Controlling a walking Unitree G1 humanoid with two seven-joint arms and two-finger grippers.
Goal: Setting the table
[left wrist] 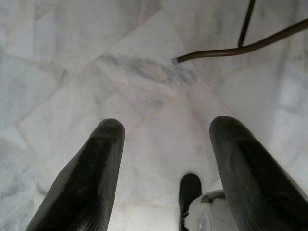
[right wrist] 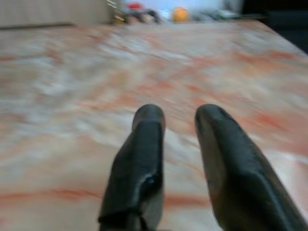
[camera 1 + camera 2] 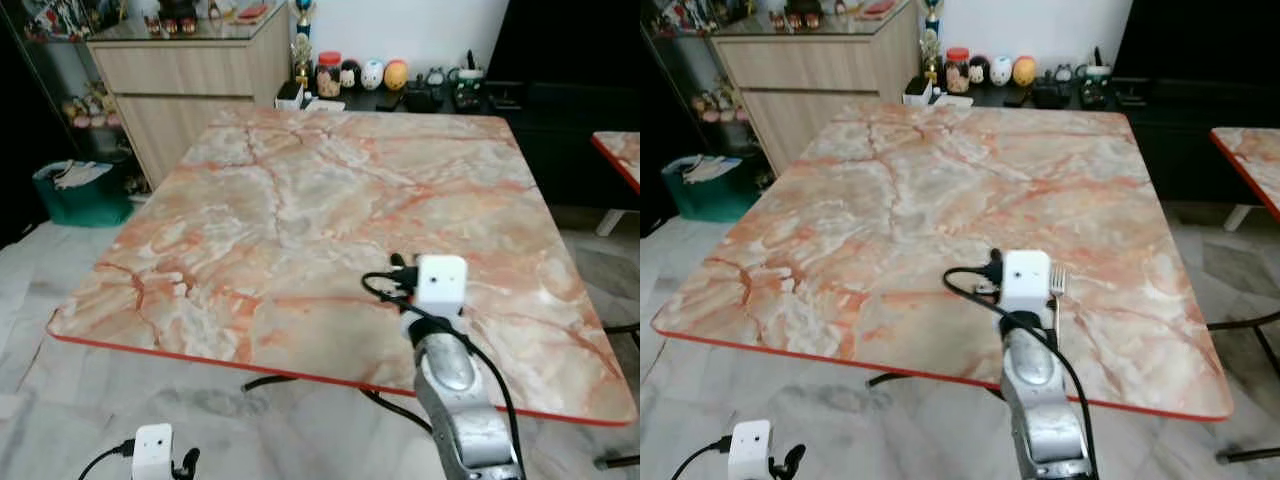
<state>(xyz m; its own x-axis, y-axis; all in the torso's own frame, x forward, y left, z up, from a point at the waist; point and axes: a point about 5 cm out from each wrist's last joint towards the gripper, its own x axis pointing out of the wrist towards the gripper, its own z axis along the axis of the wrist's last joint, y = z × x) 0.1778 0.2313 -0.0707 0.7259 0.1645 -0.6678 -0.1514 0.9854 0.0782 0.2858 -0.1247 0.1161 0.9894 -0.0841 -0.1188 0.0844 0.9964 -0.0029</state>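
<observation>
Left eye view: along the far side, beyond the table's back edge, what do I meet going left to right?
Green bin on the floor → wooden cabinet → red-lidded jar → white egg-shaped figure → orange egg-shaped figure → dark TV unit → edge of a second marble table.

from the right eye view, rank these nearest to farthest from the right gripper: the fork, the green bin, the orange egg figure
1. Fork: on the marble table, right beside the right gripper.
2. Orange egg figure: on the dark shelf past the table's far edge.
3. Green bin: on the floor, off the table's left side.

The last two are not close to call.
</observation>
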